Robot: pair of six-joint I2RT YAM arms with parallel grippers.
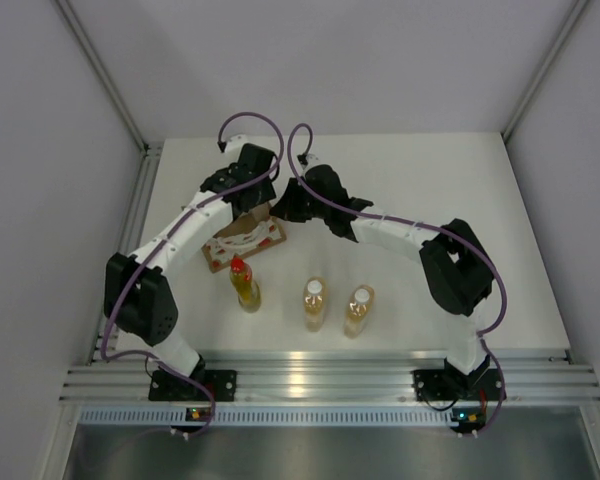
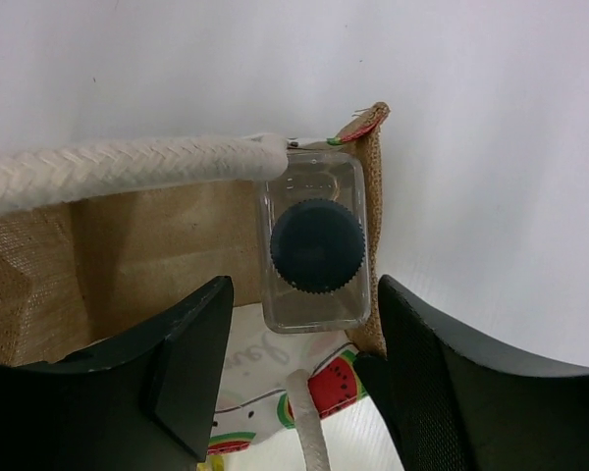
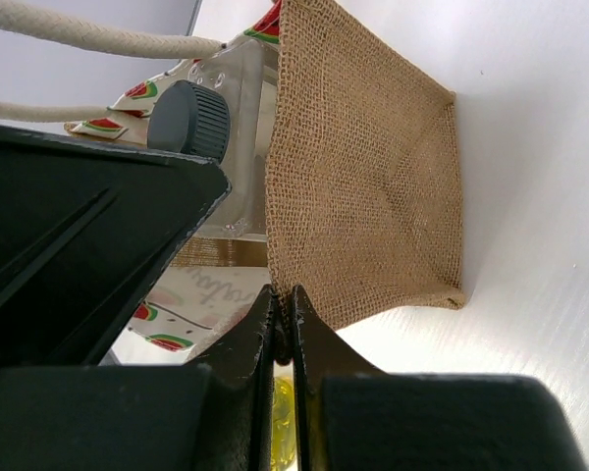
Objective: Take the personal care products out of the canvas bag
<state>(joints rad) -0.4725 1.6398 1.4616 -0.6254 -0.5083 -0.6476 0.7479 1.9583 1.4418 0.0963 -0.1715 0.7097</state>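
White table (image 1: pixel 430 200), left hand (image 2: pixel 300 329) agape over clear bottle (image 2: pixel 314 245), right hand (image 3: pixel 283 316) pinching canvas bag (image 3: pixel 373 177), script illegible

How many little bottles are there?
4. Yellow bottle and two amber bottles stand in a row on the table; the clear bottle sits inside the canvas bag. More may hide inside.

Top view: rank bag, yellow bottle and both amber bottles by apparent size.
1. bag, though partly hidden
2. yellow bottle, marginally longer
3. middle amber bottle and outer amber bottle: look alike, unranked
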